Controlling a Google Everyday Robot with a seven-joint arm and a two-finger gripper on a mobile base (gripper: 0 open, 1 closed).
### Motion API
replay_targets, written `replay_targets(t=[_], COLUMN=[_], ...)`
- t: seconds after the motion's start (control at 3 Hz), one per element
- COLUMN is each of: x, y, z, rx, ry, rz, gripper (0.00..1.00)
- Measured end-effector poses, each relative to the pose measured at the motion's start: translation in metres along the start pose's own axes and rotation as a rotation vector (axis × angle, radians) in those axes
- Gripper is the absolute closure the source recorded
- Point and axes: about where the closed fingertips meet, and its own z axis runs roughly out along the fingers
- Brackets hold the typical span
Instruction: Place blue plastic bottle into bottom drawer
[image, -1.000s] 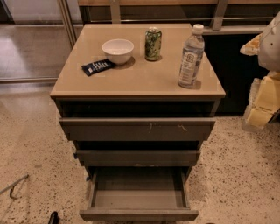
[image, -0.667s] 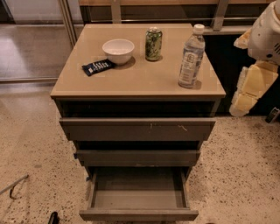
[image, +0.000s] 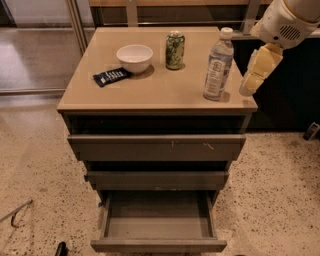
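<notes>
The blue plastic bottle (image: 218, 65) stands upright near the right front corner of the tan cabinet top (image: 155, 85); it is clear with a white cap and a pale label. The bottom drawer (image: 157, 244) is pulled out and its tray shows nothing inside. My gripper (image: 250, 86) hangs from the white arm at the upper right, just right of the bottle at about label height, with a small gap between them. It holds nothing.
A green patterned can (image: 175, 50), a white bowl (image: 134, 58) and a dark snack packet (image: 112, 76) sit on the cabinet top to the left of the bottle. The two upper drawers (image: 157, 147) stand slightly out. Speckled floor surrounds the cabinet.
My gripper has moved left from the right edge of the view to just beside the bottle. The bottle and drawers have not moved.
</notes>
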Motion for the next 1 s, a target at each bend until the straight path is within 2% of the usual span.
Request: replay_targets(t=[0.67,1.0], x=[0.003,0.006], y=[-0.008,-0.025], z=[0.006,0.016], rx=[0.009,0.03], ry=[0.0,-0.013], rz=[0.012,0.032], gripper=[0.0,0.0])
